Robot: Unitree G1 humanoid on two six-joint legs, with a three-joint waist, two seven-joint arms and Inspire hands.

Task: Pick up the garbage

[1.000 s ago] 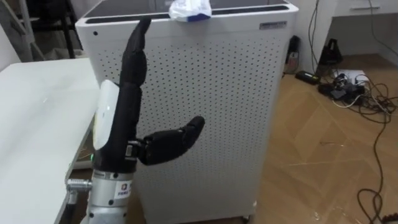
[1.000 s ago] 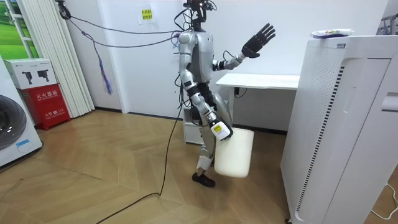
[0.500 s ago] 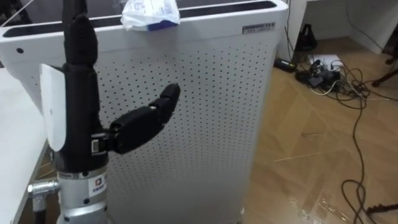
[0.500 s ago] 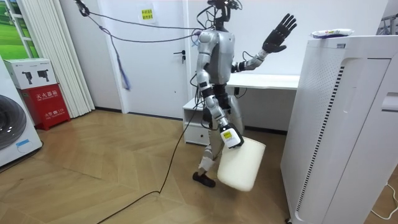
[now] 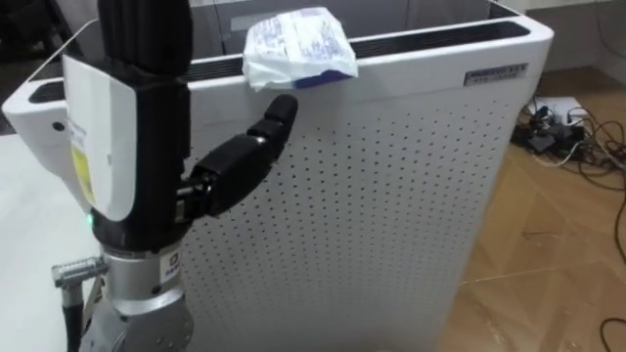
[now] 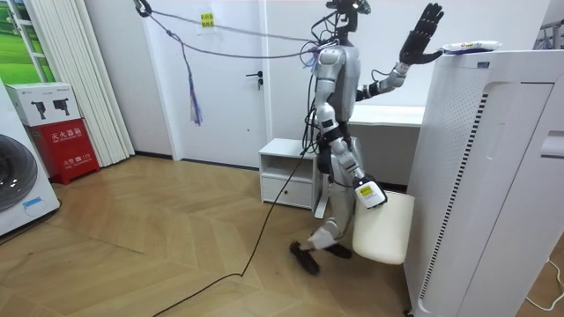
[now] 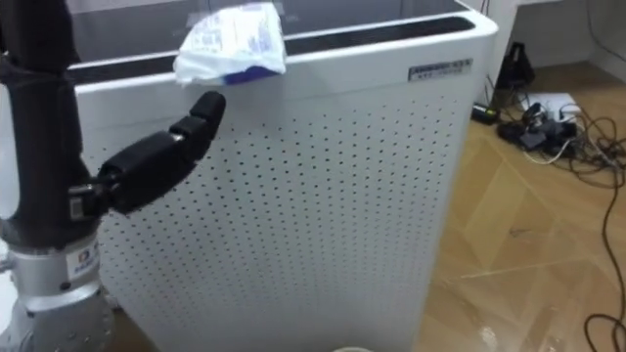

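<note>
Crumpled white-and-blue plastic wrapper point(image 5: 298, 49) sits on the top front edge of the tall white perforated cabinet point(image 5: 391, 196); left hand point(image 5: 147, 147) raised near it, fingers point(image 5: 142, 29) straight and empty; best to reach over and close from above.

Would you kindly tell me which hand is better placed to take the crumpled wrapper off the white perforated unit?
The left. The left hand is raised and open, thumb just under the wrapper atop the unit; the right hand hangs low with the white bin.
</note>
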